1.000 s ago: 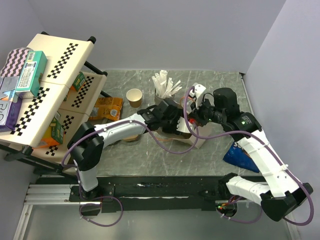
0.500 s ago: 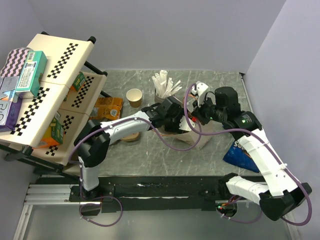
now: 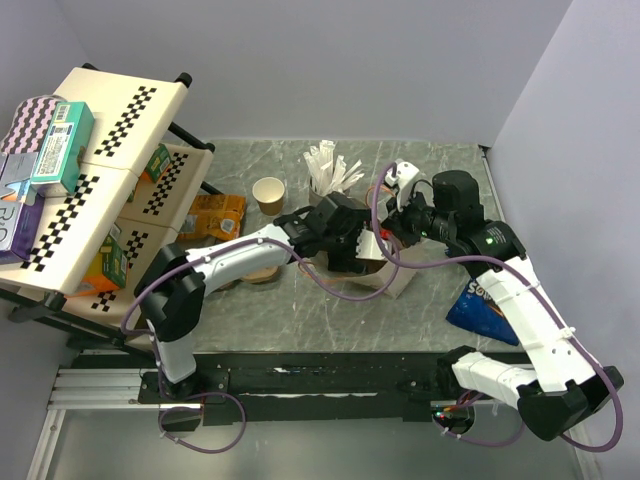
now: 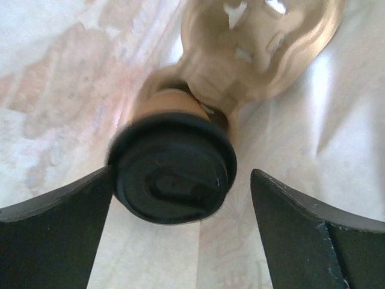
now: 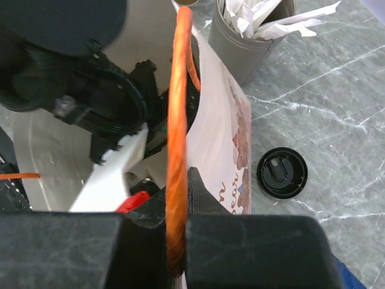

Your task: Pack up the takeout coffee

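Grey marble tabletop [image 3: 260,310]; inside the white paper bag [image 5: 219,132], the black-lidded brown kraft-paper cup [image 4: 171,168] is sitting loose between the spread left fingers [image 4: 54,241]. Right fingers [image 5: 252,253] are clamping the orange bag handle [image 5: 178,120]. Clipping the lid on exit risks tipping it.

Top cam sat high behind both bases, looking down and forward over the whole table [image 3: 430,160]. Left wrist cam looked out past the left claw [image 4: 180,198], very close: lidded cup [image 4: 171,174] between its fingers, carrier [image 4: 258,54] beyond. Right wrist cam sat tight behind the right claw [image 5: 174,235], with the orange handle [image 5: 178,120] running ahead of it, the stick cup [image 5: 240,42] further ahead and a loose lid [image 5: 282,173] to its right. Top and right wrist shared the stick cup and paper bag [image 3: 395,282].
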You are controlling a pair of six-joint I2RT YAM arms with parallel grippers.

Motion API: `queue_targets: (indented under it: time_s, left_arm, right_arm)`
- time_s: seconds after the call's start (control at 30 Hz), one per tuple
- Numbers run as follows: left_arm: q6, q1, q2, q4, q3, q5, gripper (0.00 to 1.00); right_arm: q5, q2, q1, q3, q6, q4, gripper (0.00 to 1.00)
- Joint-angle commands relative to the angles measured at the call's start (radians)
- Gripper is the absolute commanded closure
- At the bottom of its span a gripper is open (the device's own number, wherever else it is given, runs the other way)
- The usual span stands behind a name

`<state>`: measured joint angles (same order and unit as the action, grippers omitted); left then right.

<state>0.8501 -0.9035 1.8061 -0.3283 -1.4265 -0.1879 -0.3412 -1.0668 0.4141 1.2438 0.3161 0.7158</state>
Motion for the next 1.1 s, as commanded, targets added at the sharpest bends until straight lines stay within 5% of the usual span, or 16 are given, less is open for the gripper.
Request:
queue_targets:
  time_s: [0.0,0.7,1.07]
  left_arm:
    - [-0.059,0.008,-0.089,-0.017,0.006,-0.06,0.01]
    - [-0.126,0.006,-0.211,-0.1,0.04,-0.137,0.01]
    - [-0.312,0.014,-0.341,0.028,0.078,-0.251,0.01]
  right_arm:
    - [-0.005,-0.004,-0.006,0.028,0.008,0.031,1.0]
    - [-0.015,0.022,-0.006,-0.006,0.078,0.039,1.0]
    - [0.001,0.011,-0.009,-0.014,0.094,0.028,1.0]
